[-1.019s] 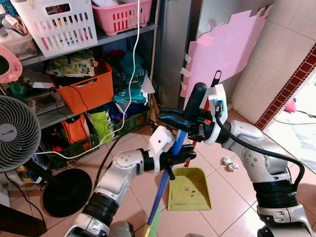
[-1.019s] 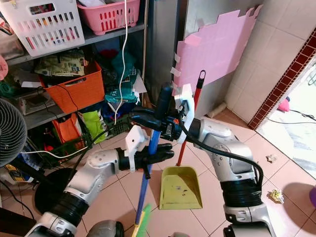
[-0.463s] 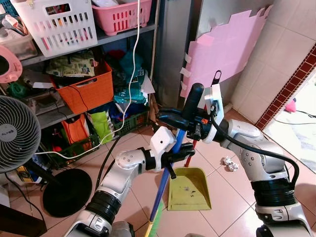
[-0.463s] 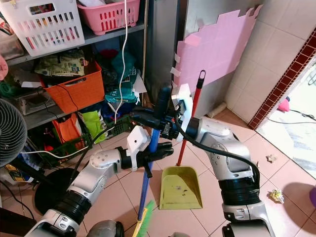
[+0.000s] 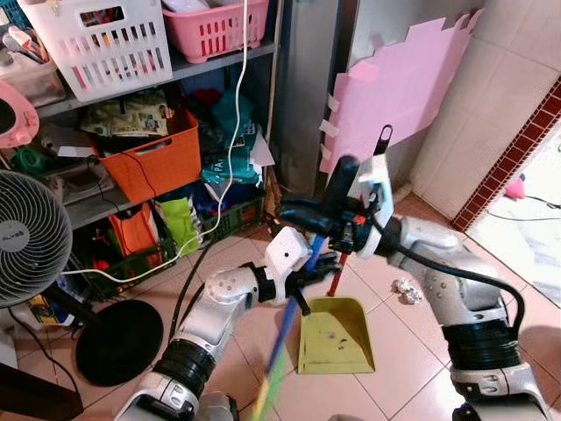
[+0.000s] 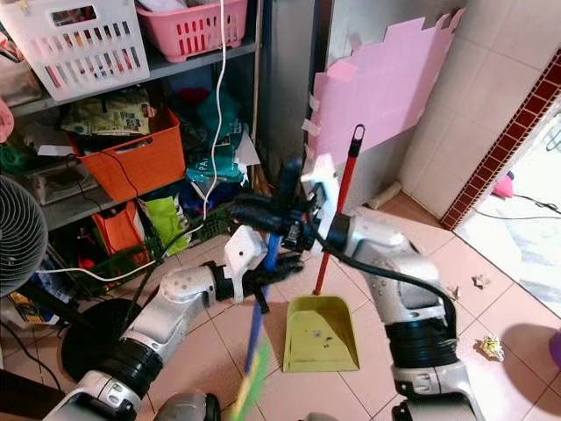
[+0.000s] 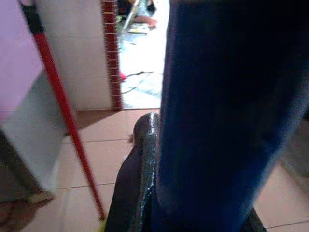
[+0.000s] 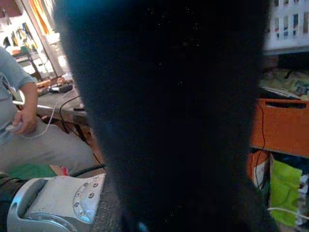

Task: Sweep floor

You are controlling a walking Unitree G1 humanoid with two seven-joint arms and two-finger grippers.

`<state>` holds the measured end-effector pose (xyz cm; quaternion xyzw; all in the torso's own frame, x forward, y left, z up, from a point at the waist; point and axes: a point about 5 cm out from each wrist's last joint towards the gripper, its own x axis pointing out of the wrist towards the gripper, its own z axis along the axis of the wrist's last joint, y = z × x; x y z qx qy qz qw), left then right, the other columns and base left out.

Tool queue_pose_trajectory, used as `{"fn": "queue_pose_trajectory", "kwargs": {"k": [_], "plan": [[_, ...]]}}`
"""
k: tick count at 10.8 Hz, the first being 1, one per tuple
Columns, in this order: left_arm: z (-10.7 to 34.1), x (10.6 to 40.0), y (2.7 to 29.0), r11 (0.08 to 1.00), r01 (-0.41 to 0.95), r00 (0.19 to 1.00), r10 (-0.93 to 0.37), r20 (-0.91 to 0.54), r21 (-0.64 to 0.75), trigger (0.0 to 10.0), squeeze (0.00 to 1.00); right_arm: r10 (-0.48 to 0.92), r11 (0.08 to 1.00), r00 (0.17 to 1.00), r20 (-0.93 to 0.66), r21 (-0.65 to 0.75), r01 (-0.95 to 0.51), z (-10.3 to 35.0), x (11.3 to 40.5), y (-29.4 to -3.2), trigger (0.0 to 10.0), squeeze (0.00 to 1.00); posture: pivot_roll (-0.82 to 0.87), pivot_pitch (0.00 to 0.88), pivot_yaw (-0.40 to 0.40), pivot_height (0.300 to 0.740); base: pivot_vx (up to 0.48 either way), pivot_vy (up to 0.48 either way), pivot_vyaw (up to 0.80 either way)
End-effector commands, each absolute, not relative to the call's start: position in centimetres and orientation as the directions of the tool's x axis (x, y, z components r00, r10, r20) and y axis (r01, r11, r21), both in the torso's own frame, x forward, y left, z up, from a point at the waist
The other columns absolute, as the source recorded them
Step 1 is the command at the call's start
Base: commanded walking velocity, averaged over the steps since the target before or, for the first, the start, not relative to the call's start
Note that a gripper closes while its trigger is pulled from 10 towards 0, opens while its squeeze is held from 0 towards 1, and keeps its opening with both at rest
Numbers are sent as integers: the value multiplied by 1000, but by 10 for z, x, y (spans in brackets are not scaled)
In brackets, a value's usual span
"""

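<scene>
I hold the broom upright in front of me with both grippers. My right gripper (image 5: 305,210) is shut on its black top grip (image 5: 339,181). Lower down, my left gripper (image 5: 316,266) is shut on the blue handle (image 5: 291,317). The green bristles (image 5: 271,386) are blurred near the floor. A yellow-green dustpan (image 5: 333,338) with a red handle (image 6: 337,219) stands on the tiles just right of the broom. Crumpled paper (image 5: 406,290) lies on the floor under my right arm, and another scrap (image 6: 489,347) lies further right. The blue handle (image 7: 222,121) is close in the left wrist view.
Shelves with a white basket (image 5: 105,39), a pink basket (image 5: 215,26) and an orange bin (image 5: 158,162) stand ahead to the left. A standing fan (image 5: 31,237) with a black base (image 5: 118,342) is at my left. A pink board (image 5: 408,88) leans on the wall. A person (image 8: 19,121) sits behind.
The broom's lower end has swung and its bristles are now blurred with motion. My right gripper with the top grip has shifted slightly left. Both grippers keep their hold.
</scene>
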<state>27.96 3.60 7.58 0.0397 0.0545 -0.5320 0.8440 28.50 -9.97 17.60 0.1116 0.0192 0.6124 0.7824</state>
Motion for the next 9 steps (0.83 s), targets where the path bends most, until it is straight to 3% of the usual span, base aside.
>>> {"fn": "queue_pose_trajectory", "kwargs": {"k": [1, 2, 5, 8, 9], "plan": [[86, 307, 67, 629, 778, 624, -772, -122, 1, 0, 0, 984, 163, 176, 43, 217, -963, 159, 276, -84, 10000, 1000, -124, 0, 14, 740, 0, 0, 0], [82, 310, 73, 671, 741, 667, -731, -141, 29, 0, 0, 958, 280, 286, 10, 170, -945, 153, 285, -89, 10000, 1000, -123, 0, 12, 740, 0, 0, 0], [87, 331, 96, 799, 577, 817, -561, -134, 172, 0, 0, 860, 507, 506, -55, 181, -842, 142, 302, -97, 10000, 1000, -124, 0, 13, 740, 0, 0, 0], [96, 343, 105, 860, 447, 894, -440, -87, 248, 0, 0, 736, 666, 674, -65, 250, -703, 133, 306, -97, 10000, 1000, -132, 0, 18, 740, 0, 0, 0], [96, 344, 105, 867, 427, 903, -421, -82, 256, 0, 0, 722, 678, 688, -68, 270, -684, 132, 306, -96, 10000, 1000, -134, 0, 18, 740, 0, 0, 0]]}}
